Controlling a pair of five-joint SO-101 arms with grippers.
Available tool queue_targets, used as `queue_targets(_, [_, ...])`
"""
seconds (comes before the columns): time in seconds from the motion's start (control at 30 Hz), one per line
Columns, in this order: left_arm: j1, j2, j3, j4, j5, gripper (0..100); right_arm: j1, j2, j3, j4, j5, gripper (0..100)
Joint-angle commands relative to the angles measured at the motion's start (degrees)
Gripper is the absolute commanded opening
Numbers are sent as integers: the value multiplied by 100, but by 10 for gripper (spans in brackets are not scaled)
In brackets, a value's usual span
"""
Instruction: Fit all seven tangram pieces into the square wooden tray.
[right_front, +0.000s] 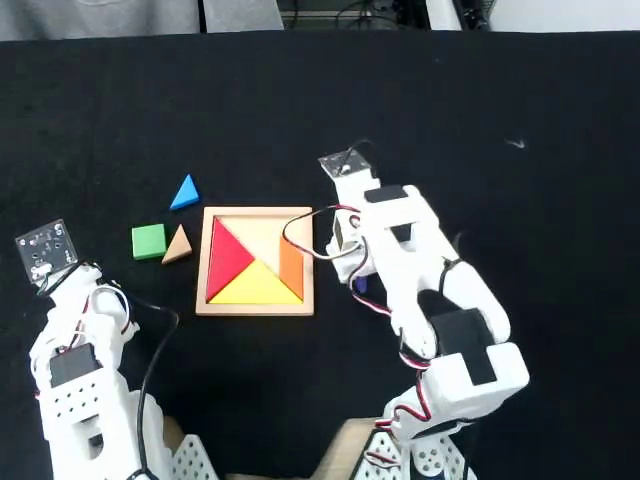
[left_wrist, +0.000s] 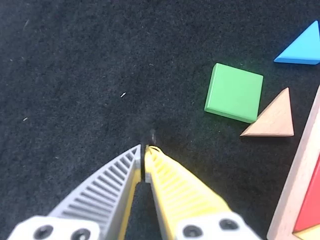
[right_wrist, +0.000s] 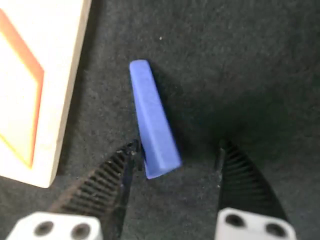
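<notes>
My right gripper (right_wrist: 176, 147) gapes astride the blue piece (right_wrist: 150, 120) beside the wooden tray (right_wrist: 55, 100), set to pinch it; my left gripper (left_wrist: 145, 148) sits closed, empty.

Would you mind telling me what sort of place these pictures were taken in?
Probably a robotics lab bench: a table under black cloth, two white robot arms with exposed wiring, and a square wooden tray holding coloured tangram pieces.

The wooden tray (right_front: 255, 307) holds red triangle (right_front: 228, 255), yellow triangle (right_front: 258, 287), orange piece (right_front: 291, 265); green square (right_front: 148, 241), tan triangle (right_front: 177, 246), blue triangle (right_front: 185, 193) lie beside.
</notes>
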Motion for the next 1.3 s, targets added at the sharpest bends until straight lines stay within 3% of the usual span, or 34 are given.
queue_targets(0.0, [75, -88, -92, -105, 35, 30, -79, -268, -330, 149, -9, 244])
queue_targets(0.27, [75, -88, -84, -105, 35, 30, -185, -1112, -330, 299, -9, 244])
queue_targets(0.7, [75, -88, -84, -105, 35, 30, -79, 171, -804, 141, 0, 244])
queue_targets(1.27, [75, -88, -84, -105, 35, 30, 0, 365, -989, 193, 149, 244])
